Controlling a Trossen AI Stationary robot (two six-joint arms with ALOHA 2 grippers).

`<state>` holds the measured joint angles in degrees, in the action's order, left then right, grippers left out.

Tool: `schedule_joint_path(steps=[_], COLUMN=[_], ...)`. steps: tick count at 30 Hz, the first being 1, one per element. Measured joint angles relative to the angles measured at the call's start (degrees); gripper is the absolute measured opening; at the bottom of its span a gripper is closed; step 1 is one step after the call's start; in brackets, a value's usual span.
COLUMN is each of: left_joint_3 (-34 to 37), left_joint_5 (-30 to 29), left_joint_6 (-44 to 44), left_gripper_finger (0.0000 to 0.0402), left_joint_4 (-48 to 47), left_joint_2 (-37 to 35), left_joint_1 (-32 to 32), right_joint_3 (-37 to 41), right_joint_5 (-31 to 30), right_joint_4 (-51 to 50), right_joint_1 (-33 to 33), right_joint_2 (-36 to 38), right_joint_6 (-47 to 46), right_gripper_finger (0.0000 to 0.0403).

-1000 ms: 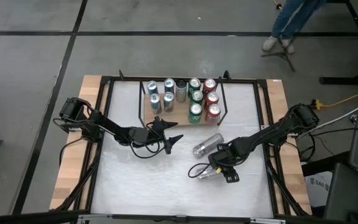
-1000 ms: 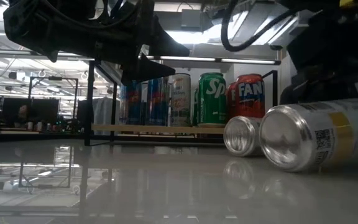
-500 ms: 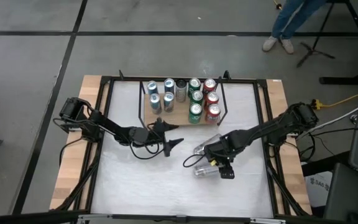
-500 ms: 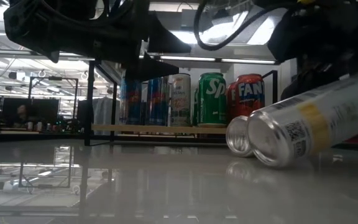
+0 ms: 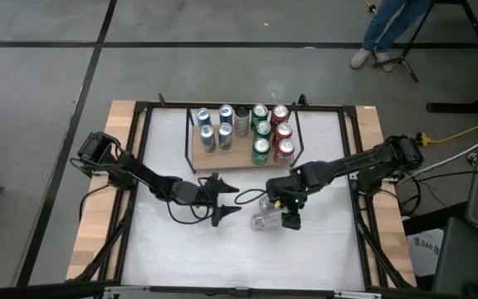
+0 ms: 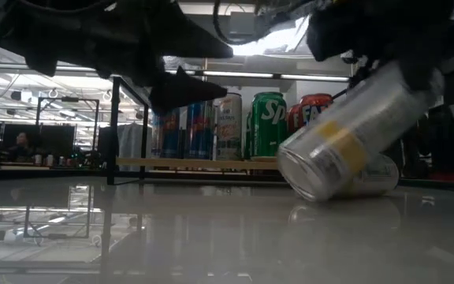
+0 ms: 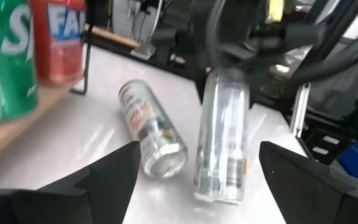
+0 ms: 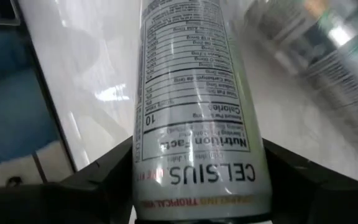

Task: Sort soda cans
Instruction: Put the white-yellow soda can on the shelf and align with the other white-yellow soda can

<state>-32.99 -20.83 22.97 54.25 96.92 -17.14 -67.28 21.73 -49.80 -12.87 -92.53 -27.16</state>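
Note:
My right gripper [image 5: 282, 208] is shut on a printed silver Celsius can [image 5: 265, 221], mid-table; the can shows tilted in the low view [image 6: 344, 136]. A second silver can [image 7: 151, 134] lies on its side on the table just beyond it, toward the far edge. My left gripper [image 5: 226, 202] hangs open and empty to the left of both cans, its fingers pointing at them. Blue-and-silver, silver, green and red cans [image 5: 241, 129] stand upright in rows on a wooden board [image 5: 232, 158] at the far middle. My right gripper pinches the silver can's side wall near its upper end [image 8: 197, 163] between its two fingers, which come slanting down from the table's right. The can runs on past the fingertips, tilted, its lower end [image 6: 304, 175] low over the table; whether it touches I cannot tell.
A black wire frame [image 5: 295, 137] stands around the board of cans. A black rail [image 5: 362, 199] borders the white table top on all sides. There is open white surface toward the near edge [image 5: 239, 257]. A person's legs [image 5: 388, 29] show on the floor beyond the table.
My right gripper has carried the silver can toward the table's left and far edge. The can has tipped from lying flat to tilted, its gripped end raised. My left gripper has moved toward the near edge and stayed open.

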Motion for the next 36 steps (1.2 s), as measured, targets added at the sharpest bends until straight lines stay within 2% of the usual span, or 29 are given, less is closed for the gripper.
schedule_joint_path(steps=[16,25,30,36], left_joint_3=[0.0,0.0,0.0,0.0], left_joint_5=[-4.3,-8.6,-8.6,-10.4], left_joint_6=[2.6,2.8,7.9,8.5], left_gripper_finger=[0.0324,0.0324,0.0324,0.0324], left_joint_4=[-6.2,-8.6,-13.8,-14.9], left_joint_2=[0.3,0.3,0.3,0.3], left_joint_1=[-2.8,-2.8,-2.8,-2.6], right_joint_3=[-3.4,-3.5,-3.5,-3.5], right_joint_5=[-1.6,-2.6,-2.7,-2.7], right_joint_4=[0.6,6.2,6.7,8.6], right_joint_1=[2.5,4.4,6.0,7.4], right_joint_2=[0.0,0.0,0.0,0.0], right_joint_6=[-4.8,-6.4,-7.7,-7.7], right_gripper_finger=[0.0264,0.0264,0.0264,0.0264])
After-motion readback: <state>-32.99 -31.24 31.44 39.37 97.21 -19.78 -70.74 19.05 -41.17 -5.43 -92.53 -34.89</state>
